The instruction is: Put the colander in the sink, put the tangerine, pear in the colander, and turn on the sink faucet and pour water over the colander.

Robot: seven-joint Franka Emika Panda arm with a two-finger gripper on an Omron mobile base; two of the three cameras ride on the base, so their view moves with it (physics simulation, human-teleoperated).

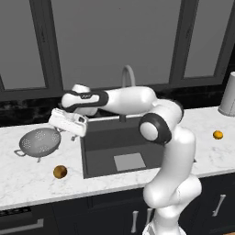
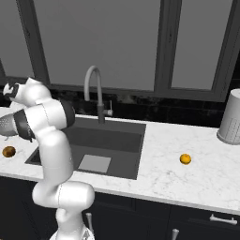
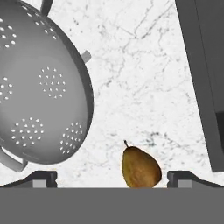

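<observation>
Brownish pear (image 3: 140, 168) between open gripper (image 3: 111, 178) fingertips

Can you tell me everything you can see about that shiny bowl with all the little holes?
That's the colander. It looks like silver metal, a round bowl with clusters of tiny holes, loop handles on its sides and a small foot underneath. It sits upright on the white marbled counter, left of the dark sink, and it is empty. The brownish pear lies on the counter nearby, not touching it. The robot's gripper hangs just above its right edge with jaws open, holding nothing.
</observation>
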